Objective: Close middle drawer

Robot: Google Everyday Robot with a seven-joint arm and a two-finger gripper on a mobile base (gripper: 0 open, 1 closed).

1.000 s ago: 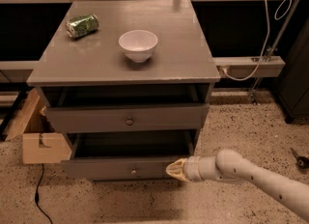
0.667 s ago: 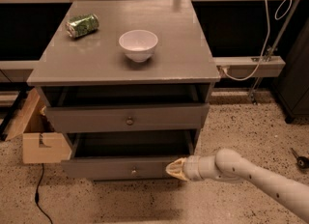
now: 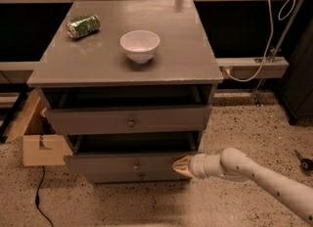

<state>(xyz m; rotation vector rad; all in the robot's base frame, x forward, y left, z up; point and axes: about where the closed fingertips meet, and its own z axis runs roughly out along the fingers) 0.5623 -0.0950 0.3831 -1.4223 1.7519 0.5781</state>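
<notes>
The middle drawer [image 3: 122,163] is a low grey front with a tiny pale knob, pulled partly out of the grey cabinet [image 3: 122,69], and its dark box shows behind the front. My gripper [image 3: 181,167] sits at the right end of that front, its gold tip touching the panel. The fingers are together in a point and hold nothing. The white arm [image 3: 254,177] reaches in from the lower right. The taller top drawer [image 3: 129,119] with a darker knob also stands slightly out. A strip of the lowest drawer [image 3: 139,176] shows below.
A white bowl [image 3: 140,45] and a green can [image 3: 83,26] lying on its side rest on the cabinet top. A cardboard box [image 3: 39,145] stands on the floor at the left. A cable [image 3: 39,196] runs over the speckled floor. A rail with cords runs behind.
My gripper has edged slightly toward the cabinet and the middle drawer's front has slid in a little with it. The bowl and can have not moved.
</notes>
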